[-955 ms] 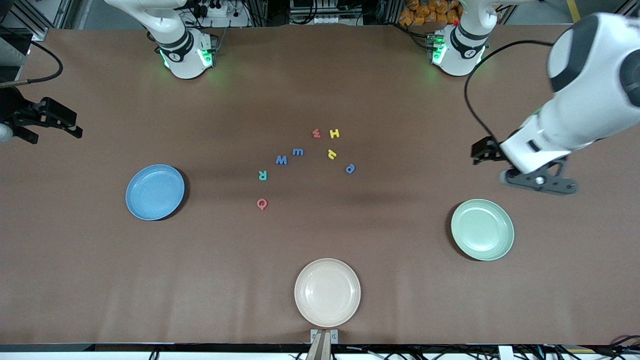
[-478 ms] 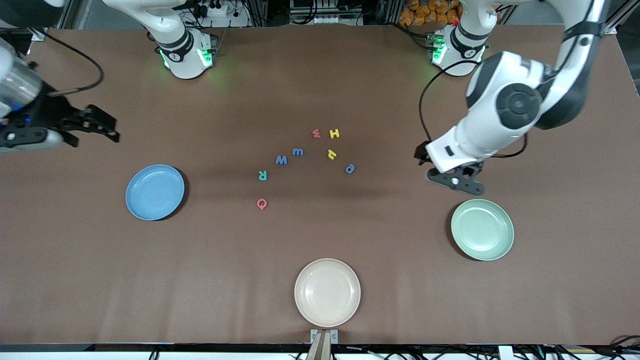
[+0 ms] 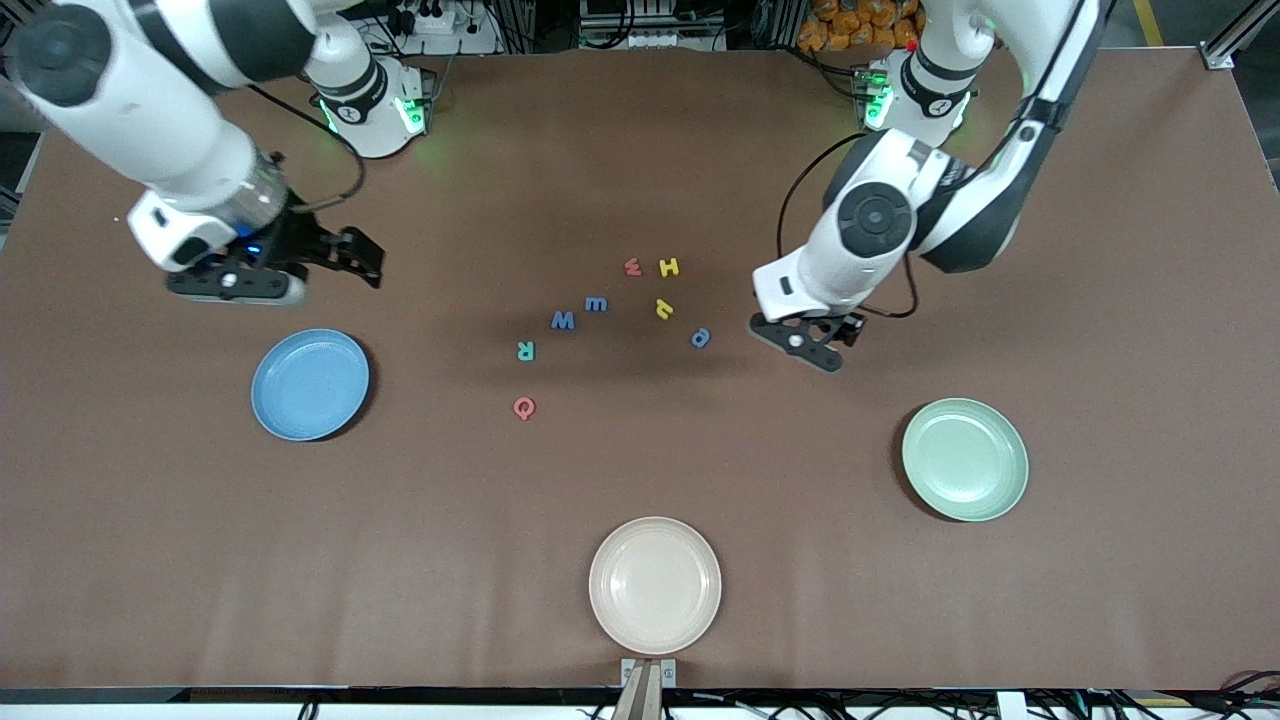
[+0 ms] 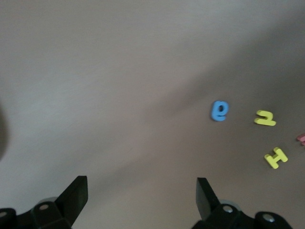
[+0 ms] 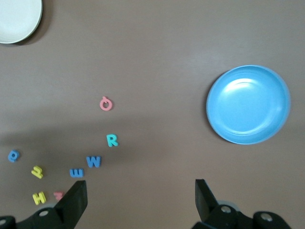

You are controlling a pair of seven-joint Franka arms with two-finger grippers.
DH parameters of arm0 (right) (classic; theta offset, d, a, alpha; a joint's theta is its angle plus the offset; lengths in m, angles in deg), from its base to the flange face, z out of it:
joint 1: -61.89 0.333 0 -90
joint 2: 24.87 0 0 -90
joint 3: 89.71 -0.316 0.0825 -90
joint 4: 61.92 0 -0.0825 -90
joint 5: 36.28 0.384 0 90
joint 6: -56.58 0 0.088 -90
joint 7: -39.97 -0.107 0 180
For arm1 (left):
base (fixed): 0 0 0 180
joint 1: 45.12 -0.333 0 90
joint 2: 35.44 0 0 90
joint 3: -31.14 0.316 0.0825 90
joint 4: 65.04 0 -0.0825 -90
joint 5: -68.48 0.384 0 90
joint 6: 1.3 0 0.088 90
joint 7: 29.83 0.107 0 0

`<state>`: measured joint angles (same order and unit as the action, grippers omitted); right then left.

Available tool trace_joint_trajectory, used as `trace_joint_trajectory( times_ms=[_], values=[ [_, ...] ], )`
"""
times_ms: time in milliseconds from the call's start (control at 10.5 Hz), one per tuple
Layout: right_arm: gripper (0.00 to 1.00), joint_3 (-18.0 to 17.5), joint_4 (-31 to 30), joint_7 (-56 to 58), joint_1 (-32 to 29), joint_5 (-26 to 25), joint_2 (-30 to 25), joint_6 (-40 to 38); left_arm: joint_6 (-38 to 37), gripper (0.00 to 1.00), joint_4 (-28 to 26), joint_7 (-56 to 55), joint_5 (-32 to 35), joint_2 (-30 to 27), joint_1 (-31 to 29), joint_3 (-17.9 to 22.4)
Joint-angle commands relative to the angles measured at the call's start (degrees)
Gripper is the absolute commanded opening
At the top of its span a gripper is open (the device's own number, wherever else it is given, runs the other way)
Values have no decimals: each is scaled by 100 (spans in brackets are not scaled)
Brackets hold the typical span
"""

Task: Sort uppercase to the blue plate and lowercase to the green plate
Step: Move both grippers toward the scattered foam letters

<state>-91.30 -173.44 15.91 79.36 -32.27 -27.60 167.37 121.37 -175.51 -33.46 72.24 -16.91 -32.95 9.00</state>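
The letters lie loose mid-table: red z, yellow H, blue m, blue W, yellow hooked letter, blue rounded letter, teal R and red Q. The blue plate sits toward the right arm's end, the green plate toward the left arm's end. My left gripper hangs open over bare table beside the blue rounded letter. My right gripper is open over the table near the blue plate, holding nothing.
A cream plate lies at the table edge nearest the front camera, and its rim also shows in the right wrist view. Brown table surface stretches between the letters and each plate.
Both arms have swung in from the table's ends toward the middle. The left gripper now sits beside the letters and the right gripper near the blue plate. Letters and plates have not moved.
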Motion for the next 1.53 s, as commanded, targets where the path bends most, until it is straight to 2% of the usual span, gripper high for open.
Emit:
trace_joint_trajectory(
  times_ms=[0, 191, 478, 764, 1051, 1242, 1433],
  values=[
    [100, 27, -834, -318, 186, -6, 131, 1107, 432, 100, 42, -85, 169, 352, 75, -1],
    [100, 1, -985, -729, 335, -6, 640, 1672, 626, 100, 113, -190, 160, 563, 268, 7],
    [100, 1, -889, -1126, 538, 3, 1807, 2839, 899, 99, 411, -279, 308, 1037, 575, 34],
    [100, 18, -4, -2101, 845, -102, 2819, 2860, 908, 90, 867, -953, 914, 1529, 812, 43],
    [100, 62, 761, -2557, 1091, -120, 3541, 2870, 934, 86, 957, -1517, 1179, 1794, 1050, 51],
    [100, 464, 1052, -2568, 1398, -304, 3901, 2869, 1005, 82, 922, -1824, 1329, 1856, 1051, 51],
    [100, 545, 1211, -2472, 1417, -323, 4113, 2904, 1031, 83, 808, -1957, 1364, 1865, 1051, 51]
  ],
)
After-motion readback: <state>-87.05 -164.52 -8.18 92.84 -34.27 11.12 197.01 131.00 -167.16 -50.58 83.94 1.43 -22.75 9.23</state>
